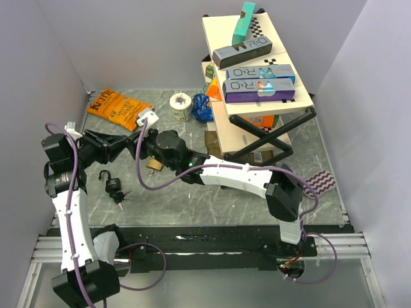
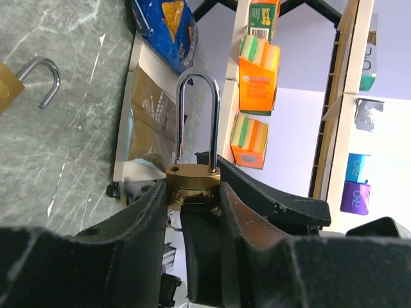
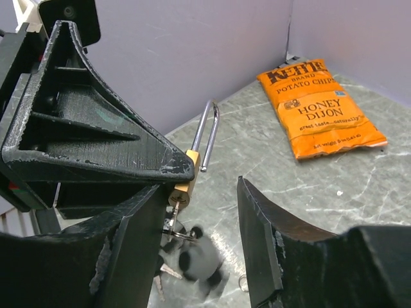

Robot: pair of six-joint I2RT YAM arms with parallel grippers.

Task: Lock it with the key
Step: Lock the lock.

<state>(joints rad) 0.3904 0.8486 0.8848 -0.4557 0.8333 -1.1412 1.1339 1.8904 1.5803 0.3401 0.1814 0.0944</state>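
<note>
1. The left pincer [image 2: 194, 192] pinches the brass padlock [image 2: 192, 179] by its body and holds it in the air over the left half of the table [image 1: 212, 202]. The shackle [image 2: 198, 115] points away from the fingers.
2. The right pincer [image 3: 200, 189] is spread with nothing between its fingers. It sits just beside the held padlock, with one finger [image 3: 128, 250] close under the lock's base.
3. What looks like a key [image 3: 173, 218] sticks out of the lock's underside, with a wire ring just below it. It lies beside that finger and is not gripped.
4. In the top view the right arm's wrist and a purple cable [image 1: 138, 173] cover the spot where the two pincers meet, so the held lock is hidden there.
5. A second brass padlock [image 1: 154, 165] lies on the table beneath the right wrist, its shackle open.
6. A black padlock [image 1: 113, 185], shackle open, lies nearer the left edge, with loose keys [image 1: 121, 200] just beside it.
7. An orange chip bag [image 1: 119, 108] lies in the far left corner.
8. A tape roll [image 1: 180, 106] and a blue snack bag [image 1: 202, 108] sit along the far edge.
9. A white rack [image 1: 218, 32] fills the far right corner, with boxes [image 1: 259, 90] on top and sponge packs [image 2: 257, 77] on its shelves.
</note>
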